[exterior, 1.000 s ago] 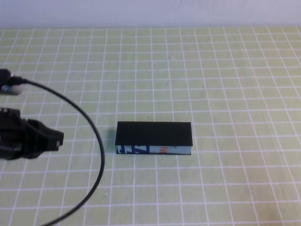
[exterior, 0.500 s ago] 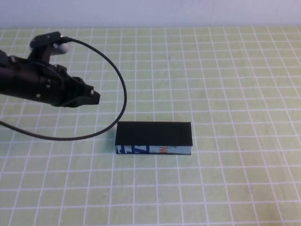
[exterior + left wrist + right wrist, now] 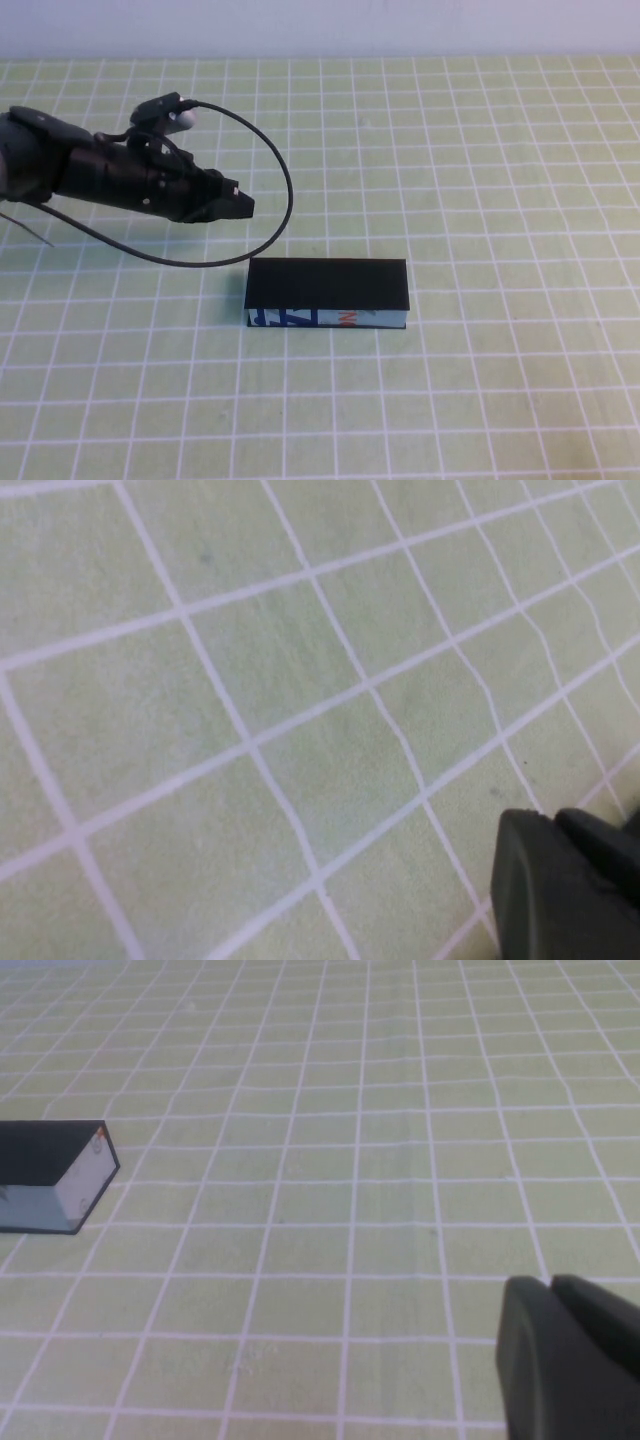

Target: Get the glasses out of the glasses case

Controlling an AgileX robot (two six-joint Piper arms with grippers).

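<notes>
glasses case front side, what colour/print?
White with blue and orange print on the glasses case, under a closed matte black lid. Shows best in the high view.

I can't see the glasses at all: the glasses case sits lidded. My right wrist view cuts off the case's far end. The right gripper shows only a dark corner there. The left gripper, beyond the case, won't reveal its finger gap.
</notes>
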